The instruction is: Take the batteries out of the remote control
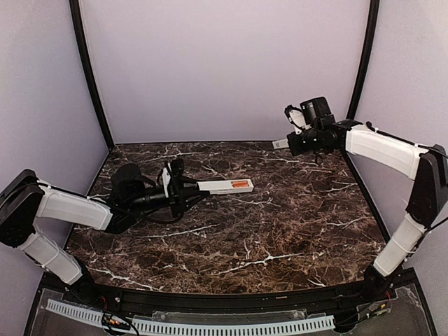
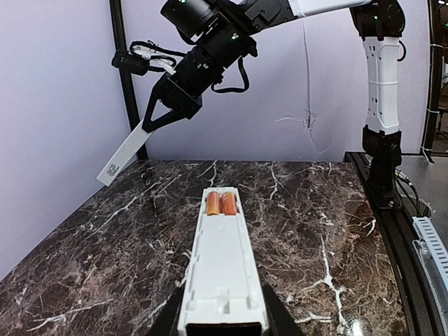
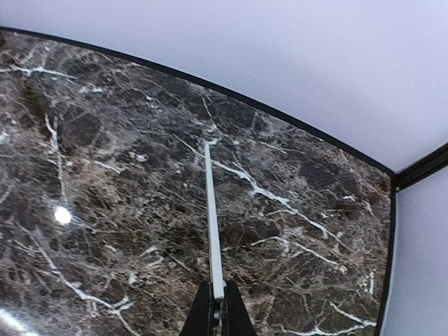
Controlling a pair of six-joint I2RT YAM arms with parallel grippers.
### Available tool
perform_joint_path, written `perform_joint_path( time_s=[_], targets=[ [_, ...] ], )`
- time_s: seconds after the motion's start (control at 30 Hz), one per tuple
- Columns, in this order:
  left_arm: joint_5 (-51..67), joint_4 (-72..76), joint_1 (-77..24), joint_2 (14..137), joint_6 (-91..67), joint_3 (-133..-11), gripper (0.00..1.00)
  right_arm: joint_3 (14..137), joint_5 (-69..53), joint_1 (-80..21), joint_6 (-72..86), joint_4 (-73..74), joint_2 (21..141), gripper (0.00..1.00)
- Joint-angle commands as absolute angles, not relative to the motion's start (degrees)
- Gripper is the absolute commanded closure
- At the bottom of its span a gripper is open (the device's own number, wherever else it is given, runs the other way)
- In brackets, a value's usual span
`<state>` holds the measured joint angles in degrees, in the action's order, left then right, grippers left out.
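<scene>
We see open air above the remote control (image 1: 225, 186), recess up, so the batteries (image 2: 220, 204) at its far end can be reached from above or from the right. The left gripper (image 1: 198, 187) clamps the near end, and its arm blocks that side. The right gripper (image 1: 288, 143) pinches the cover strip (image 2: 124, 155) high by the back right corner, well apart from the remote control. Bare marble table (image 1: 280, 231) lies between them, wide enough for passage. The back wall (image 1: 224, 70) and the black corner posts (image 1: 364, 56) close the far side.
</scene>
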<state>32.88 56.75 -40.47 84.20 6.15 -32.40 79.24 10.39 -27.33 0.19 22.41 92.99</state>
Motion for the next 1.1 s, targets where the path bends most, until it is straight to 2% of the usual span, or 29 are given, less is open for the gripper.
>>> perform_joint_path(
  time_s=[0.0,0.2,0.67,1.0,1.07],
  targets=[
    [31.29,54.6,-40.76,81.04,5.58,-31.69,1.0,81.23,31.74,-31.11,-10.96,24.62,97.56,1.0],
    [30.35,52.29,-40.75,80.01,5.39,-30.94,1.0,82.09,44.3,-35.11,-18.34,25.22,105.45,1.0],
    [29.16,49.88,-40.73,78.47,5.77,-30.38,1.0,83.53,40.08,-38.56,-19.03,31.04,111.96,1.0],
    [28.92,49.48,-40.78,78.57,6.36,-30.24,1.0,85.25,31.76,-38.57,-15.04,35.41,111.37,0.73],
    [28.88,49.41,-40.78,78.57,6.33,-30.3,1.0,85.19,30.48,-38.55,-14.16,36.16,111.31,0.7]
  ],
)
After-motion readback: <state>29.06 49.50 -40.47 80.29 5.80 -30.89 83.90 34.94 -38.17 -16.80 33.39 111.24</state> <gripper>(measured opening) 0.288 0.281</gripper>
